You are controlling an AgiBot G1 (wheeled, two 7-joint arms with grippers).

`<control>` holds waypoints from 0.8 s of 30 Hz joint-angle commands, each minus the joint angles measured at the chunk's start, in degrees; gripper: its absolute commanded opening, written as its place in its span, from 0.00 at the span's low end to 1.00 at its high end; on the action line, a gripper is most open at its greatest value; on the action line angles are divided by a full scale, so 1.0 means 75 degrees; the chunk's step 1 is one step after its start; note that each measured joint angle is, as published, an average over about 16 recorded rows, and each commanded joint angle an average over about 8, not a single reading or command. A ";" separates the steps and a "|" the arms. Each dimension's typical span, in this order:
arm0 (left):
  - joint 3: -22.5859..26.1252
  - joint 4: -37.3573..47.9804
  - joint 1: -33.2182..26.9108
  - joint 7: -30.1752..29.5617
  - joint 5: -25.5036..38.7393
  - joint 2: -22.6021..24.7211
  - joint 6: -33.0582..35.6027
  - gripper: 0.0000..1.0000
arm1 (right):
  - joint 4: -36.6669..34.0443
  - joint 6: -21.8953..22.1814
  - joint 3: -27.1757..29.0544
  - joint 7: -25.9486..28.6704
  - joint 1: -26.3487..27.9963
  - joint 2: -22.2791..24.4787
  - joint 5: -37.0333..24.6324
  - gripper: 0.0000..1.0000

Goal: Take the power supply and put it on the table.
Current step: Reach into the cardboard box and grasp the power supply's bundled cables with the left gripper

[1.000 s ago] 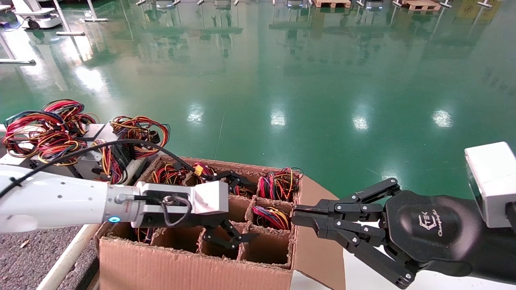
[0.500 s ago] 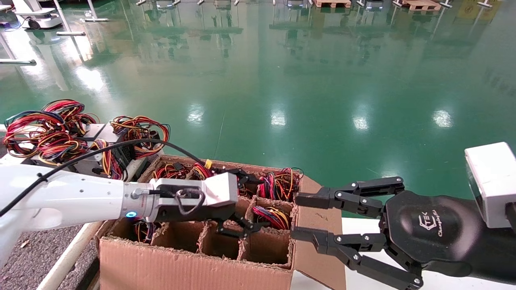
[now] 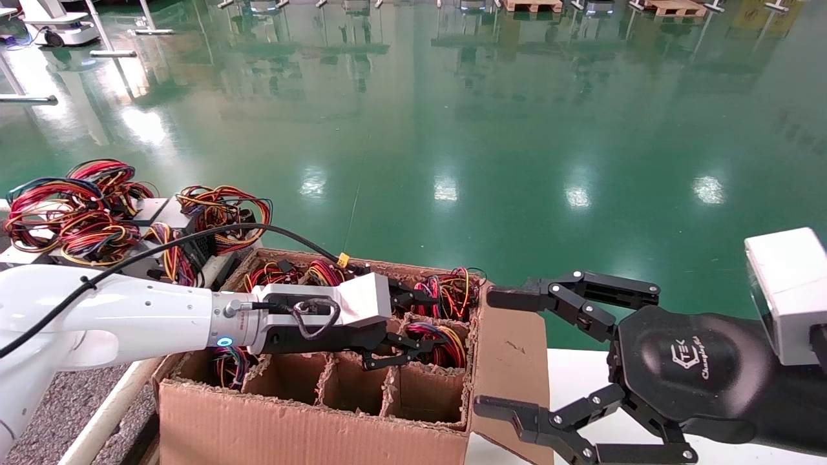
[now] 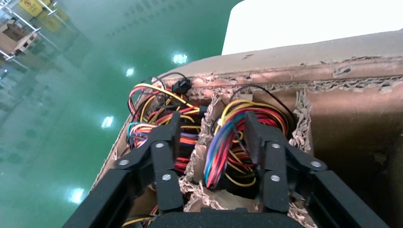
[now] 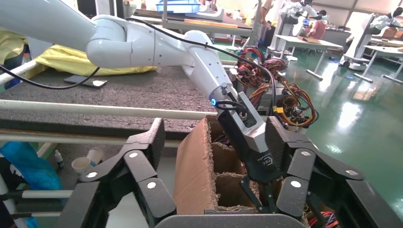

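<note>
Cardboard box (image 3: 310, 420) with paper dividers sits at the edge of your grey felt surface (image 3: 39, 413). Your left claw (image 3: 413, 323) hangs over the right-hand cells with its jaws spread — one finger on each side of the looped wire bundle of a power supply (image 4: 233, 147) that still sits in its cell, not gripped. Your right claw (image 3: 517, 352) hovers just beside the box's right flap (image 3: 510, 361), jaws wide apart and holding nothing. More power supplies (image 3: 97, 219) lie piled on the surface behind the box.
</note>
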 commanded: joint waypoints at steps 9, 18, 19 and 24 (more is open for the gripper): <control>0.0033 0.0393 -0.0038 0.0142 0.0019 0.0036 0.0123 0.00 | 0.0000 0.0000 0.0000 0.0000 0.0000 0.0000 0.0000 1.00; 0.0040 0.0824 -0.0052 0.0318 0.0010 0.0044 0.0230 0.00 | 0.0000 0.0000 -0.0001 0.0000 0.0000 0.0000 0.0001 1.00; 0.0034 0.0867 -0.0052 0.0369 0.0001 0.0051 0.0230 0.00 | 0.0000 0.0000 -0.0001 0.0000 0.0000 0.0000 0.0001 1.00; -0.0032 0.1012 -0.0039 0.0685 -0.0104 0.0083 0.0297 0.00 | 0.0000 0.0000 -0.0001 0.0000 0.0000 0.0000 0.0001 1.00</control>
